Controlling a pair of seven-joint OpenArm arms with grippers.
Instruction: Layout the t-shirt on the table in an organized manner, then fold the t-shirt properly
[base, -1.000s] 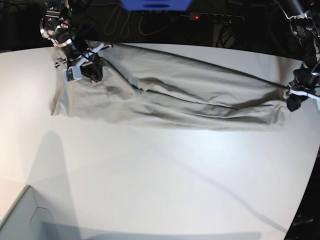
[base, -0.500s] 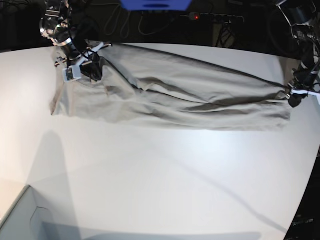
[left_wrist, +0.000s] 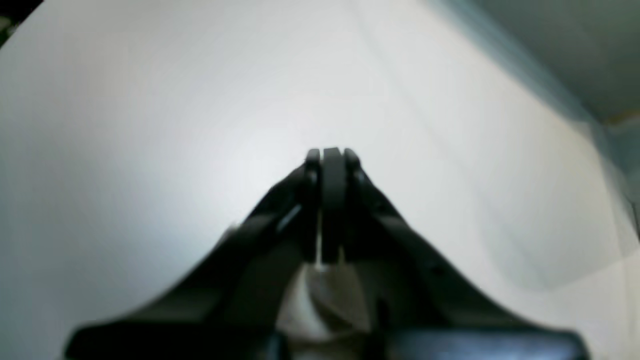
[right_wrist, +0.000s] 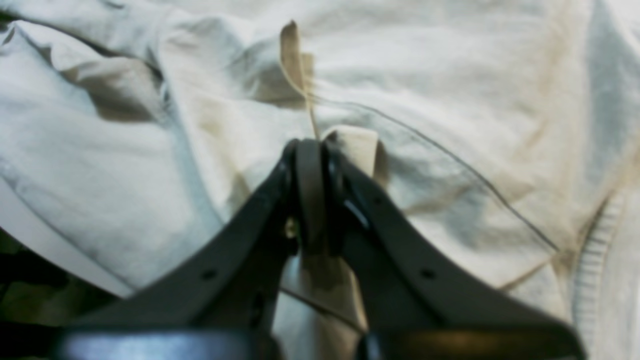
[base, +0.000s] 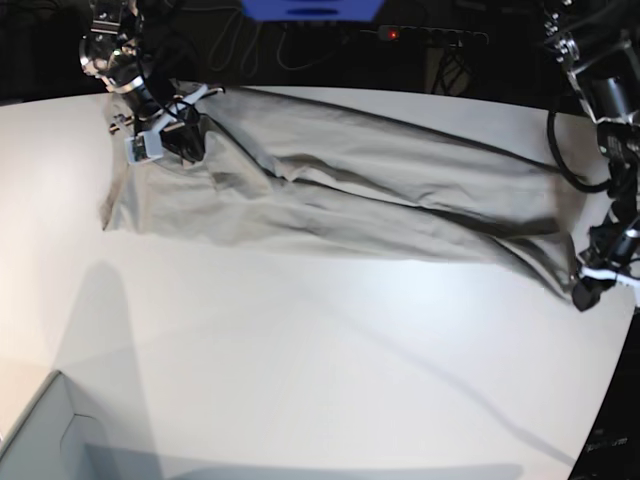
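A wide white bench (base: 320, 380) carries a beige t-shirt (base: 340, 190), pulled into a long rumpled band across its far half. At the far left the right claw (base: 178, 135) is closed tight on a bunched fold of the shirt. At the right edge the left claw (base: 585, 292) is clamped on the shirt's other end, with cloth showing between its closed jaws in the wrist view.

The likely trouble is strain: the cloth looks stretched between the two grips, so a further pull could slip a thin pinch free or drag the shirt off the bench's right edge, just beside the left claw. The folds along the middle could also set as creases and spoil a tidy layout.

A pale box corner (base: 40, 430) sits at the near left, well apart from the shirt. Cables and a power strip (base: 430, 35) lie beyond the far edge. Nothing blocks the open near half.
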